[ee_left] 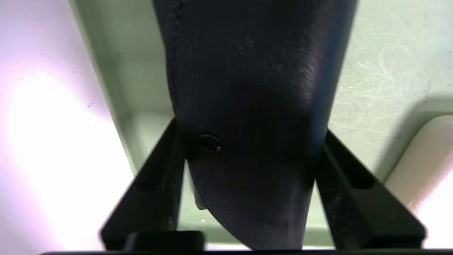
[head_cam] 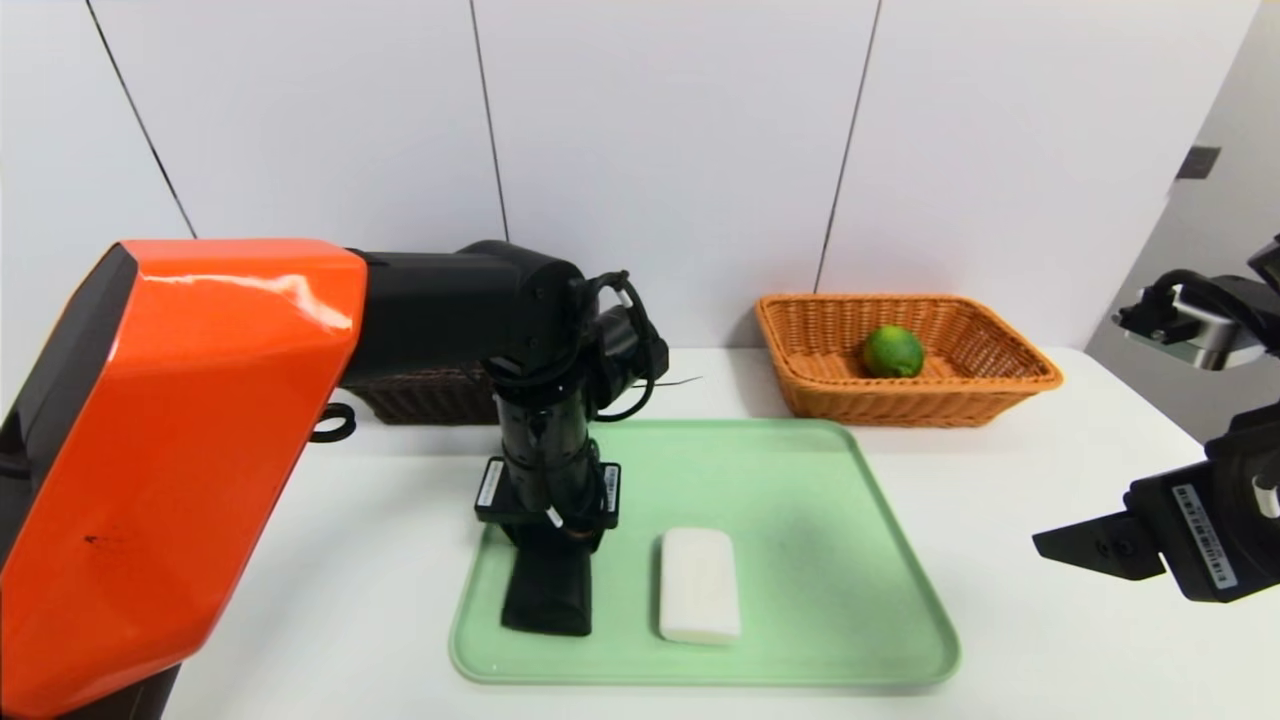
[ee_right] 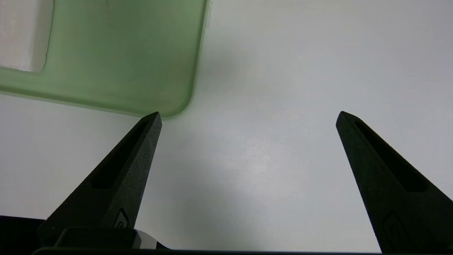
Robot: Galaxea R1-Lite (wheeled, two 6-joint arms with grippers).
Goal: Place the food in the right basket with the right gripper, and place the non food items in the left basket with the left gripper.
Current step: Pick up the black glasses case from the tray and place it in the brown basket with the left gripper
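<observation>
A long black cloth roll [head_cam: 548, 600] lies on the left part of a pale green tray [head_cam: 850, 600]. My left gripper [head_cam: 548, 560] points straight down over its far end. In the left wrist view the left gripper [ee_left: 250, 129] is closing on the roll [ee_left: 247, 71], one finger on each side, and the roll rests on the tray [ee_left: 371, 53]. A white soap-like block [head_cam: 699, 585] lies beside the roll. The green lime [head_cam: 892, 351] sits in the orange-tan right basket [head_cam: 1010, 350]. My right gripper [head_cam: 1050, 545] hovers open over bare table [ee_right: 247, 117], right of the tray.
The dark brown left basket [head_cam: 430, 395] stands behind my left arm, mostly hidden by it. The tray's corner [ee_right: 170, 106] and the white block [ee_right: 21, 32] show in the right wrist view. White table surrounds the tray; a white wall is behind.
</observation>
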